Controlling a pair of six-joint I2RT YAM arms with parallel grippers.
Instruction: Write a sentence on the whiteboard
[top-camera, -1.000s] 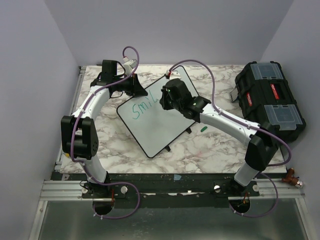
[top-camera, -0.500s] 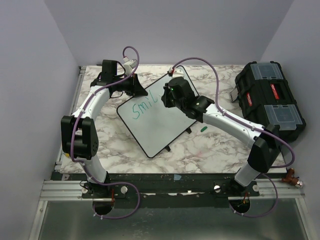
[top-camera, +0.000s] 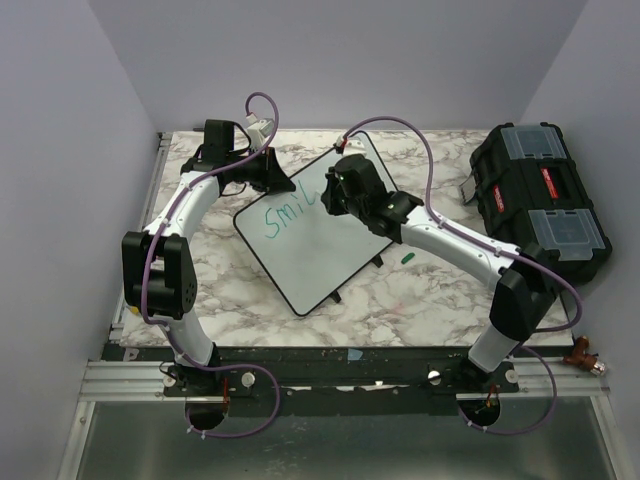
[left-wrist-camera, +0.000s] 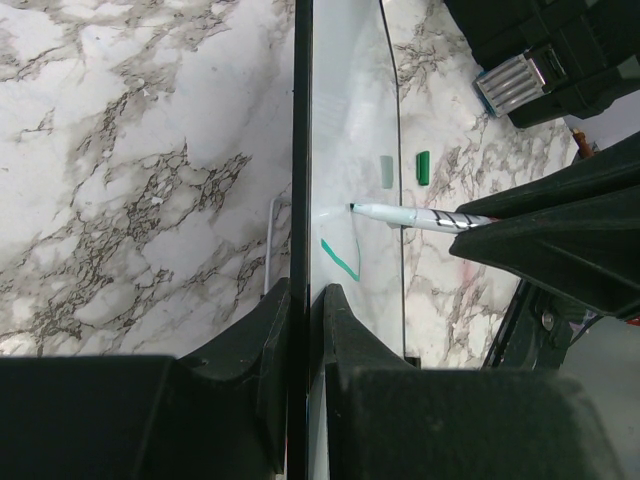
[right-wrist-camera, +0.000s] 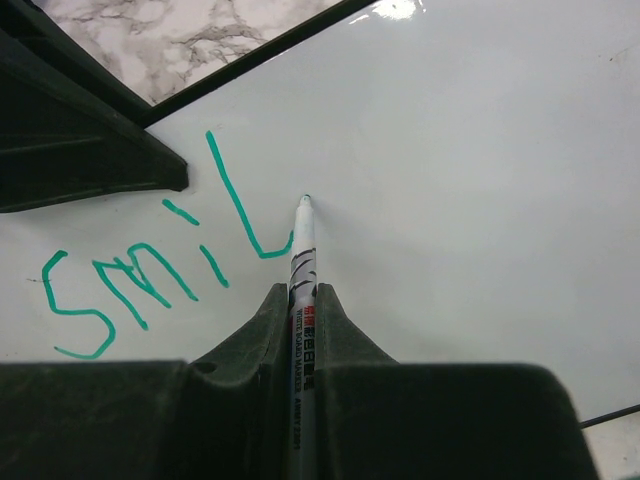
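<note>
The whiteboard (top-camera: 310, 262) lies slanted on the marble table, white with a thin black frame. Green letters "SmiL" (right-wrist-camera: 140, 268) of the sentence run along its far-left part (top-camera: 283, 216). My left gripper (top-camera: 281, 183) is shut on the whiteboard's black edge (left-wrist-camera: 301, 150), one finger on each side. My right gripper (right-wrist-camera: 300, 295) is shut on a white marker (right-wrist-camera: 302, 245). The marker's green tip sits just right of the L's end, at the board's surface; actual contact is too fine to tell. In the left wrist view the marker (left-wrist-camera: 410, 216) points at the board beside a green stroke (left-wrist-camera: 340, 258).
A green marker cap (top-camera: 406, 257) lies on the table right of the board. A black toolbox (top-camera: 540, 195) stands at the far right. Grey walls close in the left, back and right sides. The left gripper's finger (right-wrist-camera: 80, 150) lies close to the letters.
My right gripper and the marker have shifted slightly up the board, past the end of the L. The left arm and the board have stayed still.
</note>
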